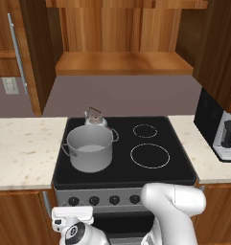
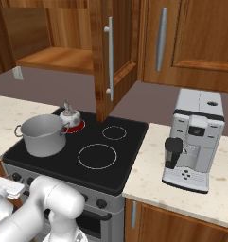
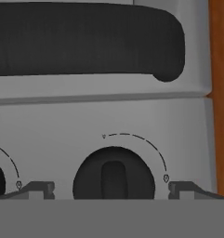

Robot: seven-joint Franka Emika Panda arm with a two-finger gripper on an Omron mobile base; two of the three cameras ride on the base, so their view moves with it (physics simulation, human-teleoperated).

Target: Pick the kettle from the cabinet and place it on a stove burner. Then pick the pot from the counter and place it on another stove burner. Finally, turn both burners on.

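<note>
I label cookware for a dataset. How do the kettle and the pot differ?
The kettle is small, shiny and rounded, with a tall arched handle; the pot is wide, grey and straight-sided, with two side loops and no lid. The kettle stands on the rear burner, which glows red in the right base view; the pot stands in front. Both sit upright on the stove.

Black stove top (image 1: 179, 165) — pot (image 1: 90, 148) and kettle (image 1: 95, 118) on left burners.

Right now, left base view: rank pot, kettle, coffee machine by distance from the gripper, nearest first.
The gripper is low, at the stove's front left.
1. pot, front-left burner.
2. kettle, directly behind the pot.
3. coffee machine, far right on the counter.
</note>
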